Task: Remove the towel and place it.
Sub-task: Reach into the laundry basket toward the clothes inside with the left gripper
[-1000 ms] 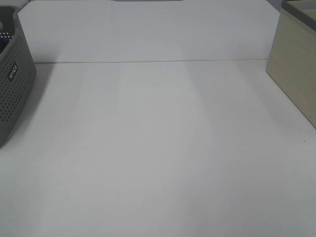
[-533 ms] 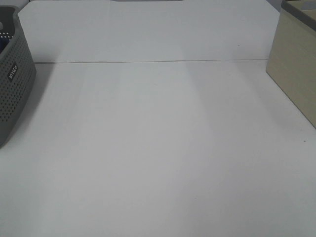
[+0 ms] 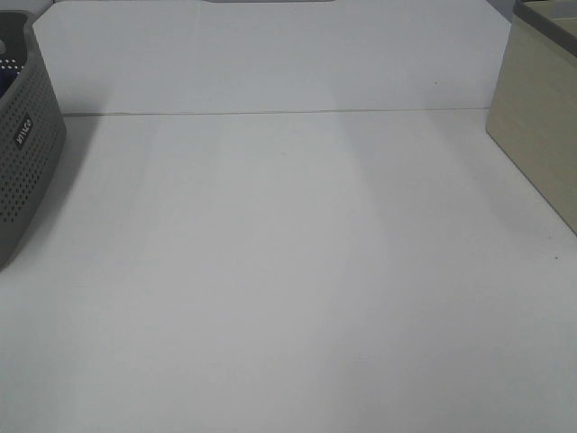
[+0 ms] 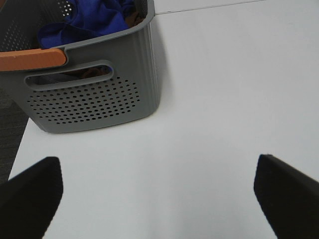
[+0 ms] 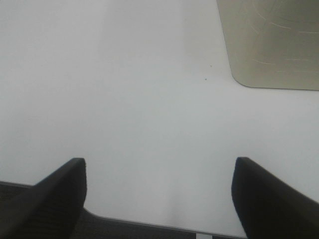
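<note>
The royal-blue towel (image 4: 94,20) lies crumpled inside the grey perforated basket (image 4: 89,99), which has an orange handle (image 4: 32,59). In the exterior high view only the basket's side (image 3: 22,171) shows at the left edge, with a sliver of blue at its rim. My left gripper (image 4: 159,199) is open and empty, hovering over the white table short of the basket. My right gripper (image 5: 159,194) is open and empty over the table's near edge. Neither arm shows in the exterior high view.
A beige box (image 3: 541,117) stands at the right edge of the white table (image 3: 288,271); it also shows in the right wrist view (image 5: 271,42). A seam (image 3: 270,113) runs across the far part of the table. Dark floor lies beyond the table's edge (image 5: 149,224).
</note>
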You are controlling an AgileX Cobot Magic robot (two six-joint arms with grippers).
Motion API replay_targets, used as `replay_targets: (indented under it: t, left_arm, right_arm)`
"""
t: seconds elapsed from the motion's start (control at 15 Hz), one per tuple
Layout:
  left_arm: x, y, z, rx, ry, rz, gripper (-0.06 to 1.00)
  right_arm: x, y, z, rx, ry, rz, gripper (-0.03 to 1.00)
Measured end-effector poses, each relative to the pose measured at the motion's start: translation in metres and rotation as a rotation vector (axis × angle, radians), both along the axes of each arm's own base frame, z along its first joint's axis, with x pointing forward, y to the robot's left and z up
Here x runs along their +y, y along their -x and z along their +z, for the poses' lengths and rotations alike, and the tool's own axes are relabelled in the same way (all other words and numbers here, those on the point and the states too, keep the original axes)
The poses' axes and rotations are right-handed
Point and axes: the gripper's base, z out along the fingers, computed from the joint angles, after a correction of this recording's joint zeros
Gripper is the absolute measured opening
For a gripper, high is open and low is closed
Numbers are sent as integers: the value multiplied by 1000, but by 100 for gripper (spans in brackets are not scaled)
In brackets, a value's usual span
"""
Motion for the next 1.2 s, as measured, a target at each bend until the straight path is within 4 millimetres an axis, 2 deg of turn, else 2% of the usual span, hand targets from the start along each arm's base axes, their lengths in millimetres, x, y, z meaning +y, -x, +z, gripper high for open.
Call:
replay_targets:
  t: [0.93, 1.13, 1.2]
  left_arm:
    - [0, -3, 0, 17, -1, 2, 99]
    - [2, -14, 19, 86, -58, -28, 99]
    - [2, -21, 35, 129, -108, -61, 99]
  right_arm:
    - [0, 0, 0, 0, 0, 0, 78]
    - [0, 0, 0, 0, 0, 0, 78]
    - [0, 0, 0, 0, 0, 0, 78]
